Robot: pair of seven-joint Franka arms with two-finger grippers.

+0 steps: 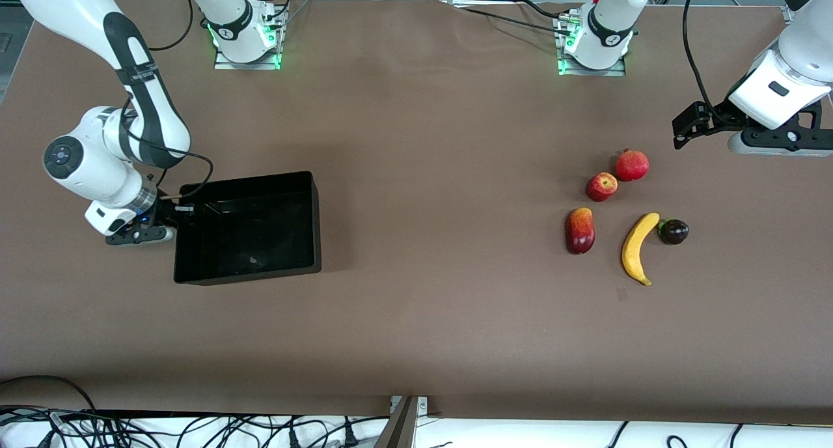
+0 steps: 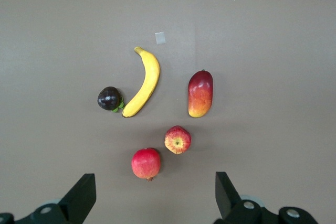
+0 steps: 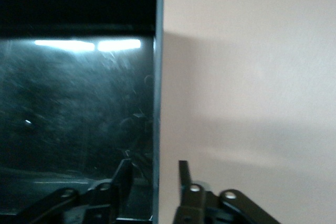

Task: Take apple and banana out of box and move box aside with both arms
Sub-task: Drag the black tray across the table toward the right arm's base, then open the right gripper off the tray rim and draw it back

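Straddling the wall of the box [image 1: 247,226] at the right arm's end of the bench [image 1: 416,318], my right claw [image 3: 155,174] has one finger inside the tray and one outside, the thin black wall running up between them. The fingers stand a little apart from that wall, so I judge this a loosened grip, not a clamp: the wall is released, or nearly so. The box holds no fruit that I can see; only a small pale fleck shows on its glossy floor. It sits well apart from the fruit, which fits a tray already pushed aside, and I reckon the task is close to finished.

Outward from there, toward the left arm's end of the bench, the apple [image 1: 602,187] lies on the bare surface, just beside a larger red pomegranate [image 1: 632,165] that sits farther from the front camera. The banana [image 1: 639,248] lies nearer that camera, its upper end touching a dark mangosteen [image 1: 673,231], with a red-and-yellow mango [image 1: 580,230] beside it toward the box. Grouped in the open, they look set down out of the tray's way.

My left claw [image 2: 152,195] hangs over this cluster with its fingers spread wide and nothing between them, waiting; the pomegranate is the fruit closest below it.
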